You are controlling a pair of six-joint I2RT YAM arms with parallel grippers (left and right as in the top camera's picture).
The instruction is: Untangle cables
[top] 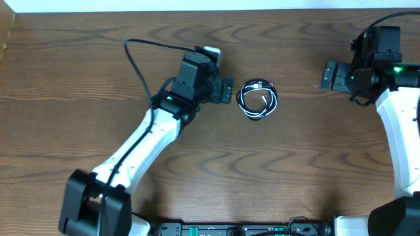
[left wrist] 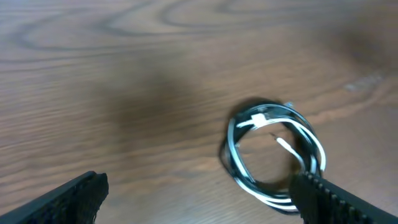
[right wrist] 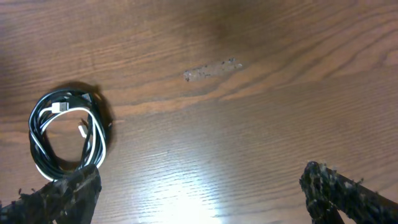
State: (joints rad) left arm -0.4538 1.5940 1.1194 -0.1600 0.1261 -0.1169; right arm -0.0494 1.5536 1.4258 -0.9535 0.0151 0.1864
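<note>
Cables (top: 246,105) lie on the table (top: 79,78), near its middle, between the 2 grippers. 1 black cord and 1 white, wound together into 1 small round coil, flat on the wood. The strands overlap all round the ring; which one lies on top I cannot tell. A white plug end sits along the ring's far edge, and a second short white end pokes into the open middle. Left gripper (top: 227,90) sits just beside the coil on the left arm's side, pointing at it, with a thin strip of bare wood between them in the overhead view. Its jaws stand wide apart, with nothing in them. In the left wrist view the 2 dark fingertips (left wrist: 68,199) show in the bottom corners with the coil (left wrist: 258,118) ahead. The right-hand tip covers the ring's near edge in the picture, and contact cannot be judged from there. Right gripper (top: 328,77) is well apart from the coil on the other side, facing it, jaws likewise spread wide and empty. In the right wrist view the coil (right wrist: 37,149) lies at the far left, just above one fingertip. A pale smear (right wrist: 211,70) marks the wood further out. Both white arms reach in from the near edge of the table.
</note>
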